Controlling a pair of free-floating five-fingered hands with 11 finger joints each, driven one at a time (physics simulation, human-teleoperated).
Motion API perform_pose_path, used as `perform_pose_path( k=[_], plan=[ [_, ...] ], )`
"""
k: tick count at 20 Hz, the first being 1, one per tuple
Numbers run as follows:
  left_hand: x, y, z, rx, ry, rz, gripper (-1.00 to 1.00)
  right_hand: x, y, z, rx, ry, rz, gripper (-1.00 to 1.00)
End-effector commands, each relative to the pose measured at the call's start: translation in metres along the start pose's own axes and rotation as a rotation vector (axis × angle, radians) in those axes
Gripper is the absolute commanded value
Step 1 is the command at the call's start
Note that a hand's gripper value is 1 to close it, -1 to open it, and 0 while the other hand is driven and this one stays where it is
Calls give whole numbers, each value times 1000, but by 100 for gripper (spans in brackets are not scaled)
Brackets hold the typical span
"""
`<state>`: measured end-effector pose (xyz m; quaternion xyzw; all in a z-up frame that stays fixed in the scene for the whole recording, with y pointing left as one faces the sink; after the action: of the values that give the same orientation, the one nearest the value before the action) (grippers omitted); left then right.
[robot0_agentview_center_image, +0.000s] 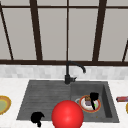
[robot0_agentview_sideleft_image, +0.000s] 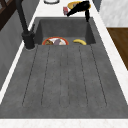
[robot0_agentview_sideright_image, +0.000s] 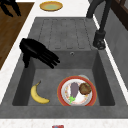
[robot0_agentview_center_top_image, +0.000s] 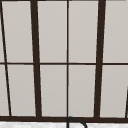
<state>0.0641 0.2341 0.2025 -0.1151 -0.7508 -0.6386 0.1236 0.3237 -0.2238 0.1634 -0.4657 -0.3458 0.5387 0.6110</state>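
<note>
Right hand (robot0_agentview_center_image: 94, 98) is what we're looking at first: it hangs over the sink basin (robot0_agentview_sideright_image: 100, 75), fingers straight and spread apart, holding nothing. From the right side view the same hand (robot0_agentview_sideright_image: 37, 51) sits above the front wall of the basin, fingers pointing in toward the middle, clear of everything below.

Nearest things under it: a banana (robot0_agentview_sideright_image: 37, 95) lying flat on the basin floor on the front side, and just beside it a red-rimmed plate (robot0_agentview_sideright_image: 92, 96) with a dark eggplant (robot0_agentview_sideright_image: 74, 89) and a brown roundish lump (robot0_agentview_sideright_image: 85, 88) on top. In the front view the hand overlaps the plate (robot0_agentview_center_image: 85, 106), but that looks like a matter of camera angle to us, not contact.

Handling guesses: the banana should be light and a bit soft, with a curved skin that could roll or slip, so we'd take it around the middle of the curve with a gentle wrap, not by the tips. The plate looks stiff and breakable and it's loaded, so gripping it by the rim and keeping it level seems the safer bet.

Left hand (robot0_agentview_center_image: 37, 118) floats at the front edge of the drainboard, fingers curled in on nothing. A big red ball (robot0_agentview_center_image: 67, 115) sits next to it in the front view. There's also a black faucet (robot0_agentview_center_image: 68, 72), a yellow dish (robot0_agentview_center_image: 3, 105) on the counter to the left, and a small red item (robot0_agentview_center_image: 122, 99) to the right.
</note>
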Motion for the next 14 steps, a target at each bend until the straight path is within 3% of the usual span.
perform_pose_path(
  k=[1, 4, 10, 14],
  plan=[
    [0, 0, 0, 0, 0, 0, 0, -12, -9, 11, 68, -2, -70, -100],
    [0, 0, 0, 0, 0, 0, 0, -21, -19, 28, 103, -24, -64, -100],
    [0, 0, 0, 0, 0, 0, 0, -43, -24, 82, 127, -59, -117, -100],
    [0, 0, 0, 0, 0, 0, 0, -48, -17, 113, 104, -58, -119, -100]
  ],
)
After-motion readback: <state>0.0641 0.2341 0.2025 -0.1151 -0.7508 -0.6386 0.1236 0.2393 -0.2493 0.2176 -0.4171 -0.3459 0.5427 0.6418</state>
